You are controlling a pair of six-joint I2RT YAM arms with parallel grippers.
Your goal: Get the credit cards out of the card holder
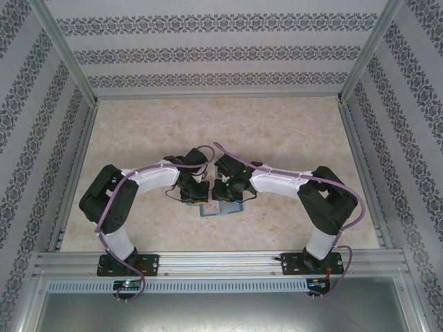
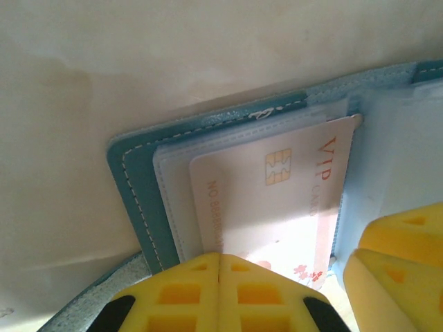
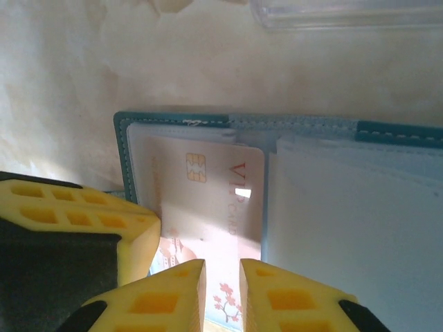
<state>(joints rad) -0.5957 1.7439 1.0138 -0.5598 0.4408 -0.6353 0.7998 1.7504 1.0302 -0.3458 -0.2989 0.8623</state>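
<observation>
The teal card holder [image 1: 221, 210] lies open on the table between both arms. In the left wrist view its stitched border [image 2: 131, 187] frames a clear sleeve holding a pale credit card [image 2: 277, 207] with a gold chip and "VIP CARD" print. My left gripper [image 2: 220, 257] is shut, its tips resting at the card's near edge with nothing seen between them. My right gripper [image 3: 221, 273] hovers over the same card [image 3: 208, 200], its jaws a narrow gap apart, and the card's blossom print shows through the gap. In the top view the left gripper [image 1: 194, 195] and right gripper [image 1: 227, 194] nearly touch.
The holder's other panel [image 3: 346, 221] carries pale clear sleeves. A clear plastic piece [image 3: 346, 14] lies on the beige table beyond the holder. The right fingers [image 2: 394, 270] crowd the left wrist view. Patterned walls and metal rails [image 1: 208, 259] box in the table.
</observation>
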